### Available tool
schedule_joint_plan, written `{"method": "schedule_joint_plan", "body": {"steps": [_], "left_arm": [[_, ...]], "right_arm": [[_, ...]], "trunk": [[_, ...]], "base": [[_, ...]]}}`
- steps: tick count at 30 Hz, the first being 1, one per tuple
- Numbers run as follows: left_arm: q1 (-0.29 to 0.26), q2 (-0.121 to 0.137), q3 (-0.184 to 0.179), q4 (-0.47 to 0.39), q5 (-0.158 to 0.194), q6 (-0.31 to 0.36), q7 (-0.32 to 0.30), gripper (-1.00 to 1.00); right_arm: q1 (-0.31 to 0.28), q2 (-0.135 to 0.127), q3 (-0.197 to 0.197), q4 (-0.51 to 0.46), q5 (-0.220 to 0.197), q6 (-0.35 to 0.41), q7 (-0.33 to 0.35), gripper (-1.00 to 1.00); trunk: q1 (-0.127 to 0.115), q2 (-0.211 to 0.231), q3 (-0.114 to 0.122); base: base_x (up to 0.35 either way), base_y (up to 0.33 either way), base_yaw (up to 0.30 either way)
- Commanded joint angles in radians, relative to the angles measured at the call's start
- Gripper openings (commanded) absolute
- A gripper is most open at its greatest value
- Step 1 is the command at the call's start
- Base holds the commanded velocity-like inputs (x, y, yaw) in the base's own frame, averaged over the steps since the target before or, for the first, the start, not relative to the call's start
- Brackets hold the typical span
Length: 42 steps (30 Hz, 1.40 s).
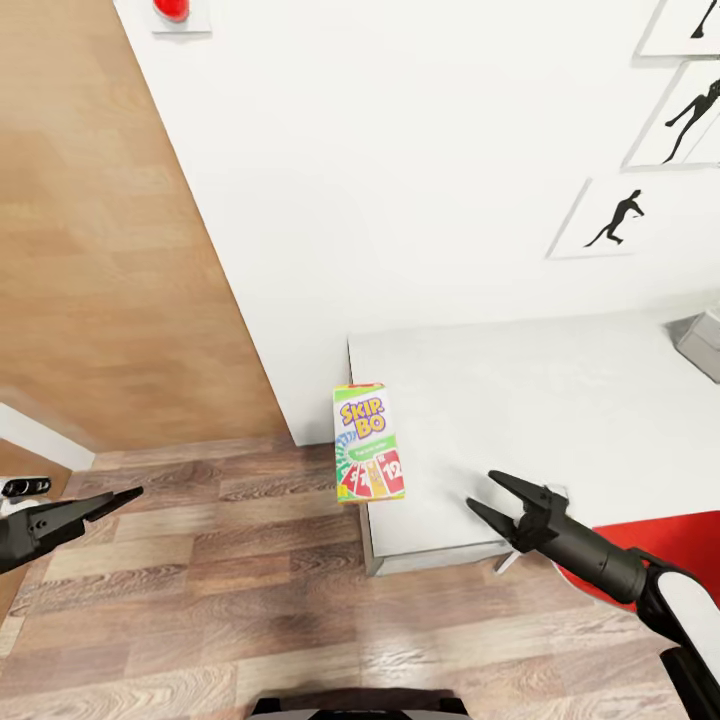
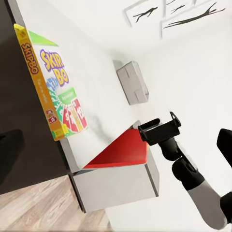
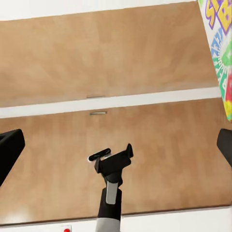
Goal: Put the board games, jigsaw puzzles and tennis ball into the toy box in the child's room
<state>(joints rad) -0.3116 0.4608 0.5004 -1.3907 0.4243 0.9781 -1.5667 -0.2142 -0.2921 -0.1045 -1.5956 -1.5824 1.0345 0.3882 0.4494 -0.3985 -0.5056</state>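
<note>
The table (image 1: 520,420) runs out of the head view's right edge, so its far end is cut off; a grey item at that edge (image 1: 703,344) is only partly in frame, too clipped to ID. The red chair seat (image 1: 660,535) is part hidden behind the right arm. The Skip-Bo box (image 1: 368,442) lies flat at the table's left edge, near the front left corner, overhanging slightly, long axis along that edge, title toward the wall. Both arms reach fwd, low, well apart. Left gripper (image 1: 125,497) is over the floor, fingers spread wide. Right gripper (image 1: 495,503) sits by the table's front edge, fingers spread, empty.
</note>
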Motion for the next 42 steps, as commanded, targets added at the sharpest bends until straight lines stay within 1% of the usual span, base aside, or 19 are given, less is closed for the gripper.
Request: {"method": "schedule_joint_plan", "body": {"steps": [1, 3, 5, 6, 7, 8, 9, 11, 14, 15, 17, 19, 20, 24, 26, 30, 33, 37, 42], "left_arm": [[-0.001, -0.001, -0.020, 0.001, -0.003, 0.011, -0.004, 1.00], [-0.005, -0.001, -0.060, 0.005, -0.011, 0.011, -0.004, 1.00], [-0.009, -0.004, -0.107, 0.008, -0.020, 0.012, 0.034, 1.00], [-0.013, -0.009, -0.135, 0.009, -0.023, 0.013, 0.073, 1.00], [-0.017, -0.013, -0.146, 0.011, -0.024, 0.013, 0.094, 1.00], [-0.026, -0.023, -0.163, 0.017, -0.026, 0.014, 0.137, 1.00], [-0.031, -0.030, -0.169, 0.021, -0.026, 0.014, 0.158, 1.00], [-0.069, -0.072, -0.184, 0.051, -0.029, 0.016, 0.247, 1.00], [-0.125, -0.118, -0.194, 0.099, -0.031, 0.021, 0.325, 1.00], [-0.157, -0.138, -0.203, 0.130, -0.032, 0.022, 0.361, 1.00], [-0.207, -0.164, -0.229, 0.187, -0.033, 0.022, 0.414, 1.00], [-0.244, -0.176, -0.255, 0.231, -0.033, 0.021, 0.450, 1.00], [-0.280, -0.185, -0.284, 0.278, -0.033, 0.017, 0.484, 1.00], [-0.361, -0.203, -0.343, 0.394, -0.033, 0.011, 0.540, 1.00], [-0.423, -0.233, -0.364, 0.466, -0.034, 0.009, 0.569, 1.00], [-0.503, -0.287, -0.375, 0.555, -0.042, 0.008, 0.645, 1.00], [-0.576, -0.334, -0.379, 0.642, -0.050, -0.006, 0.760, 1.00], [-0.635, -0.368, -0.380, 0.738, -0.051, -0.071, 0.867, 1.00], [-0.656, -0.394, -0.384, 0.780, -0.051, -0.105, 0.904, 1.00]], "right_arm": [[0.015, 0.000, -0.017, 0.000, 0.043, 0.001, 0.051, 1.00], [0.031, 0.001, -0.043, 0.000, 0.099, -0.005, 0.122, 1.00], [0.039, 0.001, -0.063, 0.000, 0.166, -0.022, 0.200, 1.00], [0.042, 0.000, -0.071, 0.000, 0.222, -0.044, 0.251, 1.00], [0.043, 0.000, -0.074, 0.000, 0.253, -0.058, 0.276, 1.00], [0.044, -0.001, -0.079, 0.001, 0.318, -0.091, 0.330, 1.00], [0.045, -0.001, -0.081, 0.001, 0.349, -0.109, 0.360, 1.00], [0.046, -0.003, -0.092, 0.001, 0.452, -0.173, 0.510, 1.00], [0.047, -0.003, -0.116, 0.002, 0.534, -0.221, 0.668, 1.00], [0.048, -0.003, -0.132, 0.002, 0.582, -0.242, 0.724, 1.00], [0.048, -0.001, -0.158, 0.002, 0.656, -0.261, 0.777, 1.00], [0.048, 0.002, -0.177, 0.003, 0.696, -0.268, 0.797, 1.00], [0.048, 0.005, -0.194, 0.003, 0.722, -0.272, 0.810, 1.00], [0.048, 0.008, -0.220, 0.004, 0.753, -0.278, 0.827, 1.00], [0.048, 0.009, -0.229, 0.005, 0.762, -0.280, 0.836, 1.00], [0.048, 0.011, -0.234, 0.005, 0.766, -0.282, 0.851, 1.00], [0.048, 0.011, -0.235, 0.005, 0.769, -0.284, 0.866, 1.00], [0.048, 0.011, -0.236, 0.005, 0.770, -0.285, 0.873, 1.00], [0.048, 0.011, -0.242, 0.005, 0.770, -0.285, 0.875, 1.00]], "trunk": [[0.001, -0.001, 0.000], [0.001, -0.001, 0.004], [0.001, -0.001, 0.007], [0.001, -0.001, 0.008], [0.001, -0.001, 0.009], [0.001, -0.001, 0.010], [0.001, -0.001, 0.011], [0.001, -0.001, 0.011], [0.001, -0.001, 0.012], [0.001, -0.001, 0.012], [0.001, -0.001, 0.012], [0.001, -0.001, 0.012], [0.001, -0.001, 0.012], [0.001, -0.001, 0.012], [0.001, -0.001, 0.012], [0.001, -0.001, 0.012], [0.001, -0.001, 0.012], [0.001, -0.001, 0.012], [0.001, -0.001, 0.012]], "base": [[0.000, 0.000, 0.000], [0.000, 0.000, 0.000], [0.000, 0.000, 0.000], [0.000, 0.000, 0.000], [0.000, 0.000, 0.000], [0.000, 0.000, 0.000], [0.000, 0.000, 0.000], [0.000, 0.000, 0.000], [0.000, 0.000, 0.000], [0.000, 0.000, 0.000], [0.000, 0.000, 0.000], [0.000, 0.000, 0.000], [0.000, 0.000, 0.000], [0.000, 0.000, 0.000], [0.000, 0.000, 0.000], [0.000, 0.000, 0.000], [0.000, 0.000, 0.000], [0.000, 0.000, 0.000], [0.000, 0.000, 0.000]]}}
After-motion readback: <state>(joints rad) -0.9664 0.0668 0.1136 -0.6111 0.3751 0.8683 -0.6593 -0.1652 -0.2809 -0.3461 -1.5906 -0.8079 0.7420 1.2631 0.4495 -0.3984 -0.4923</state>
